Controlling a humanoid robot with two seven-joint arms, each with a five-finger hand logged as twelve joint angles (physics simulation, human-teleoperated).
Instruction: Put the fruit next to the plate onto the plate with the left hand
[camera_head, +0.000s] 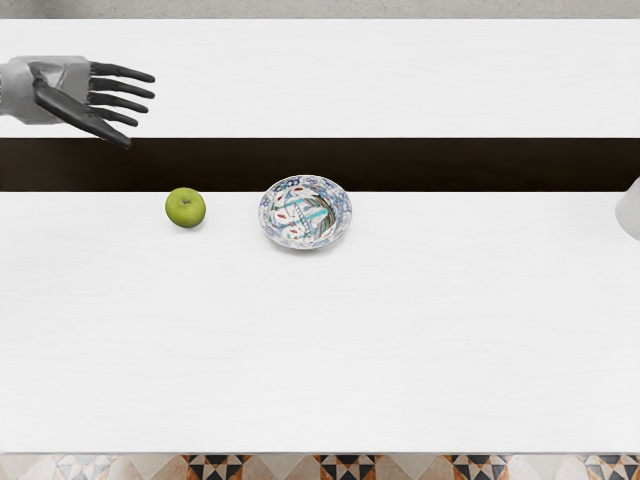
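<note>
A green apple (185, 207) rests on the white table, a short way left of a patterned plate (305, 211) with blue, red and teal decoration. The plate has nothing on it. My left hand (112, 95) hovers at the upper left, well above and behind the apple, its dark fingers spread and holding nothing. A small part of a pale, rounded object shows at the right edge; my right hand is out of sight.
A dark gap (450, 164) runs across the picture between the near white table (320, 330) and a far white surface (400, 75). Patterned floor tiles (340, 467) show below the table's front edge.
</note>
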